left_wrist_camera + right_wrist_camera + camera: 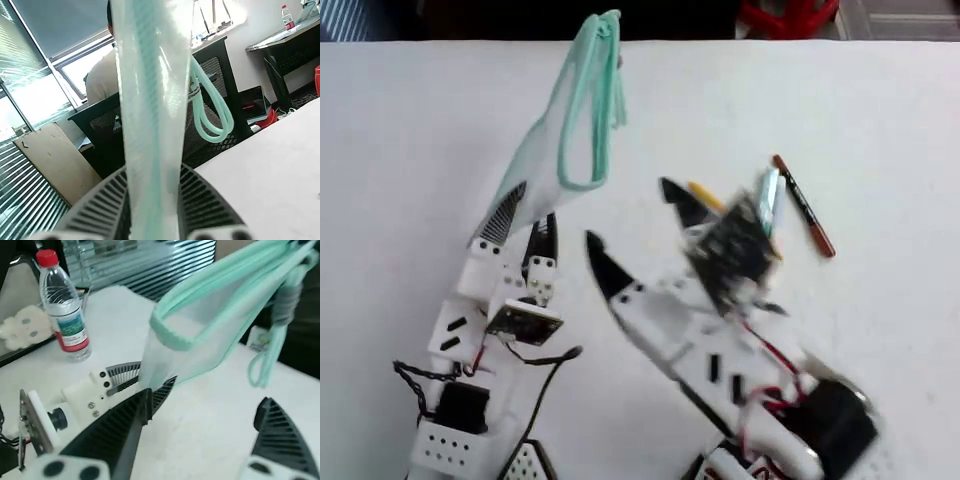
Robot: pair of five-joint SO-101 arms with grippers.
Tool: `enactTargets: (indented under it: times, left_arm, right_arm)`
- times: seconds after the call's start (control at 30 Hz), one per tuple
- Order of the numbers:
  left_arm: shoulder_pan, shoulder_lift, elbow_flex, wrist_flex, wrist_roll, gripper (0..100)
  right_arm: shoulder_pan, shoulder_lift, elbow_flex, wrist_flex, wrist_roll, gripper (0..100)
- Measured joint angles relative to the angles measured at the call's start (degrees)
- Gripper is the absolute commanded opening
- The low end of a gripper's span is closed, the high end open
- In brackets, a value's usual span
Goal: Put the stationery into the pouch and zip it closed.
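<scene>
On the white table (880,120) we judge the task barely begun. Nearest us, the right gripper (628,212) stands wide open and empty. The left gripper (525,225) clamps a corner of the translucent mint-green pouch (538,160), raised beyond it. The slim red pen (803,205) and yellow pen (705,195) lie outside, so filling and zipping remain.
</scene>
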Motion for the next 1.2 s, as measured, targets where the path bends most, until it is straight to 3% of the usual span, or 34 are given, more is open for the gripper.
enactTargets:
  times: [0.13,0.27,0.53,0.7,0.93,1.13,1.2]
  left_arm:
    - [0.00,0.00,0.00,0.00,4.31,3]
    - [1.49,0.00,-0.09,2.64,13.01,3]
    - [12.57,0.00,-7.03,23.21,17.23,3]
    - [19.34,0.00,-9.23,29.45,17.23,3]
    - [20.48,0.00,-2.90,28.57,17.23,3]
    - [20.66,-0.09,-0.79,27.52,17.14,3]
    - [20.66,-0.09,-0.79,27.52,17.14,3]
  right_arm:
    - [11.69,-7.38,0.35,0.18,2.81,31.2]
    - [24.18,-9.85,6.24,-2.29,3.25,31.2]
    - [41.76,-6.51,28.48,-19.69,3.25,29.6]
    - [43.34,-2.90,34.20,-23.65,3.25,23.5]
    - [43.34,0.09,32.44,-25.85,3.69,24.1]
    - [38.95,6.59,20.22,-29.10,3.96,2.4]
    - [38.33,11.96,15.03,-29.10,3.96,1.9]
